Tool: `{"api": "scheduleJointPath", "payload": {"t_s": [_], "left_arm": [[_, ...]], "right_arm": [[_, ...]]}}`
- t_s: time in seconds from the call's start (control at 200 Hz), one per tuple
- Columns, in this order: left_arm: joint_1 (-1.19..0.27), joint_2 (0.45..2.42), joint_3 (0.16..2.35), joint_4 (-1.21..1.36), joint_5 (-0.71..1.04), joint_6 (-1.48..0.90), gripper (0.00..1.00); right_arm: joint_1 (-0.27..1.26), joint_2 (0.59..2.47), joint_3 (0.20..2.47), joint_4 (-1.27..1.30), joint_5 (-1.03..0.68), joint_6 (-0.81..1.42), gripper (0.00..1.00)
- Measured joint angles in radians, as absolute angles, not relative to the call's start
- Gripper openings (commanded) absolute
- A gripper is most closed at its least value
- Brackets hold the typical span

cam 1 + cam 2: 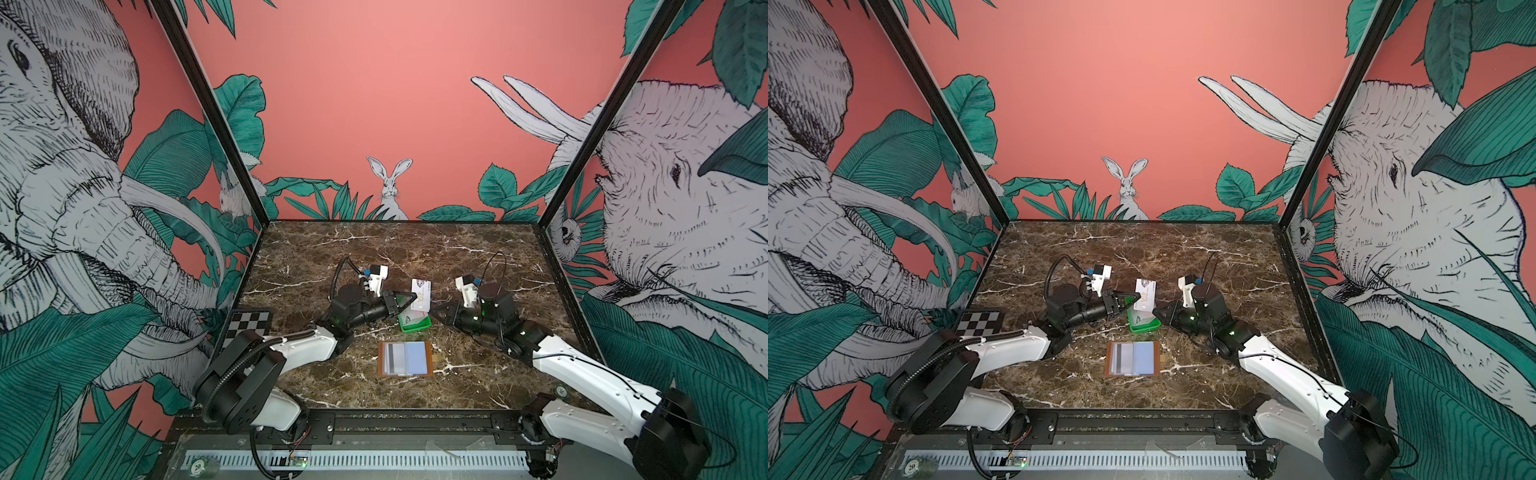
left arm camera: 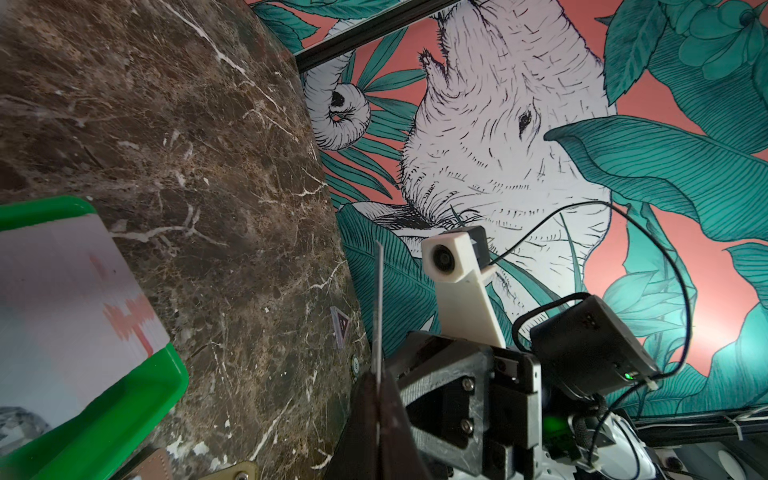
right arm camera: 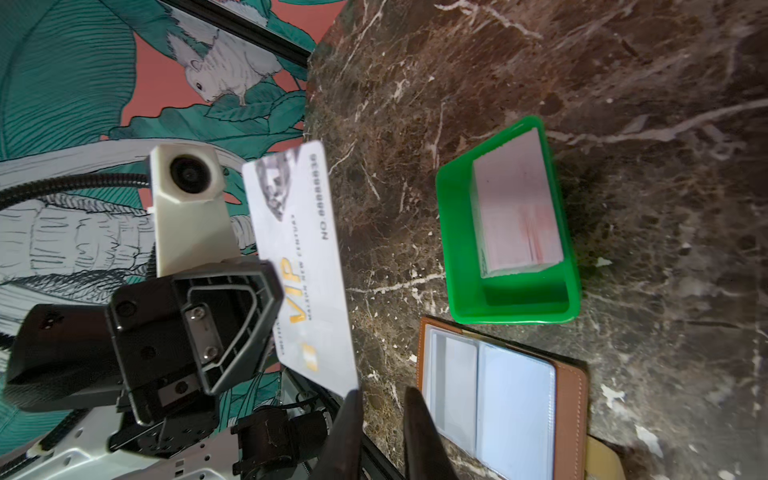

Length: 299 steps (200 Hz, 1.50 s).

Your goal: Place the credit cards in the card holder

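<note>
A white plastic VIP card with gold lettering stands upright in the air, long side vertical, just over the bright green plastic tray. The left pincer reaches in from 9 o'clock and is clamped on the card's side edge; the left wrist view shows the card edge-on, pinched between the two dark fingers. The right pincer comes from 3 o'clock with its jaws a little apart. One fingertip is at the card's lower corner, and nothing is between the jaws.

A stack of white cards with red print lies in the tray. At 6 o'clock from the tray, close to it but apart, the tan-brown leather-look card holder lies open and flat on the dark brown marble desk. Its clear sleeves show a grey-striped card and, beside it at 3 o'clock, a pale blue card. A black-and-white checkerboard plate sits at the desk's edge, at 9 o'clock from the tray.
</note>
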<state>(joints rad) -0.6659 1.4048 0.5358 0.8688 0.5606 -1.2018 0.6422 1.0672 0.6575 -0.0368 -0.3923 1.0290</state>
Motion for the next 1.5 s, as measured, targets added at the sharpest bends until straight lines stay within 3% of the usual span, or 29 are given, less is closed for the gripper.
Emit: {"api": "scheduleJointPath", "payload": {"t_s": [0.6, 0.955, 1.496], "left_arm": [[-0.734, 1.172, 0.242, 0.724, 0.443, -1.181, 0.00], [-0.863, 1.074, 0.164, 0.582, 0.287, -1.186, 0.00], [-0.878, 1.056, 0.148, 0.523, 0.208, -1.174, 0.00]], "right_arm": [[0.917, 1.169, 0.665, -0.294, -0.120, 0.913, 0.21], [0.959, 1.348, 0.653, -0.245, -0.101, 0.912, 0.17], [0.962, 1.438, 0.651, -0.243, -0.032, 0.912, 0.13]]}}
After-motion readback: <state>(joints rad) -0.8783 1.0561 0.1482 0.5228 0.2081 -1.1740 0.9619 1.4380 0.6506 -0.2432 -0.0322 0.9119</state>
